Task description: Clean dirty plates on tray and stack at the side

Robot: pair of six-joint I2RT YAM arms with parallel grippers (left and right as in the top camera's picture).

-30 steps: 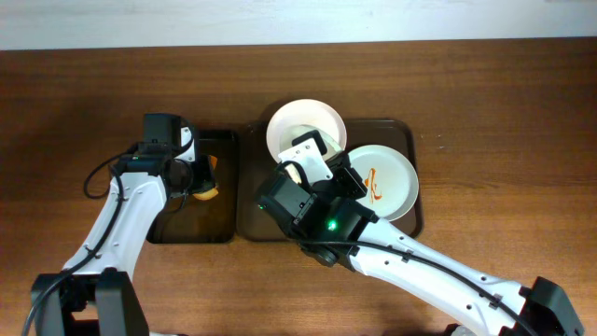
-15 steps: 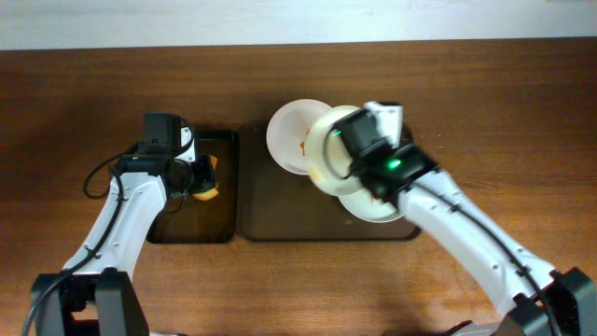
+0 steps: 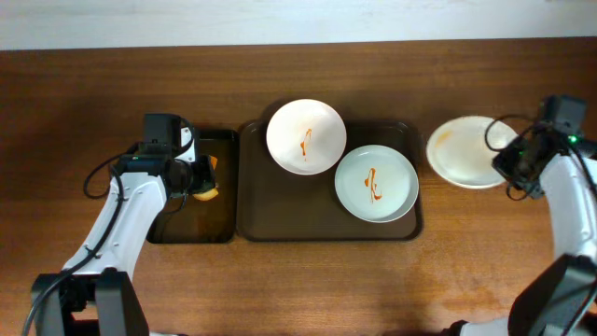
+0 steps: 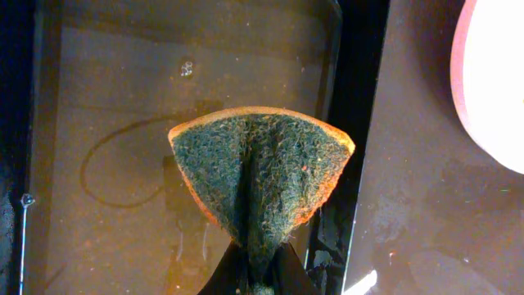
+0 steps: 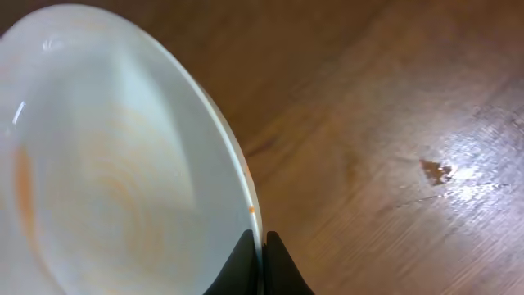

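Note:
Two white plates with orange-red squiggles lie on the dark brown tray (image 3: pixel 280 210): one at the back left (image 3: pixel 306 137), one at the right (image 3: pixel 376 184). A third plate (image 3: pixel 464 152), faintly smeared orange, is over the bare table right of the tray. My right gripper (image 3: pixel 508 161) is shut on its right rim; in the right wrist view the fingers (image 5: pixel 261 250) pinch the plate's edge (image 5: pixel 106 172). My left gripper (image 3: pixel 198 175) is shut on a folded green and orange sponge (image 4: pixel 262 168) over the black tray (image 4: pixel 106 106).
The narrow black tray (image 3: pixel 191 222) lies left of the brown tray, wet with a ring mark. Bare wooden table (image 3: pixel 504 243) spreads right of and in front of the trays. A pale wall edge runs along the back.
My right arm swung from over the brown tray far to the right, carrying the smeared plate out over the table. The left arm and sponge have not moved.

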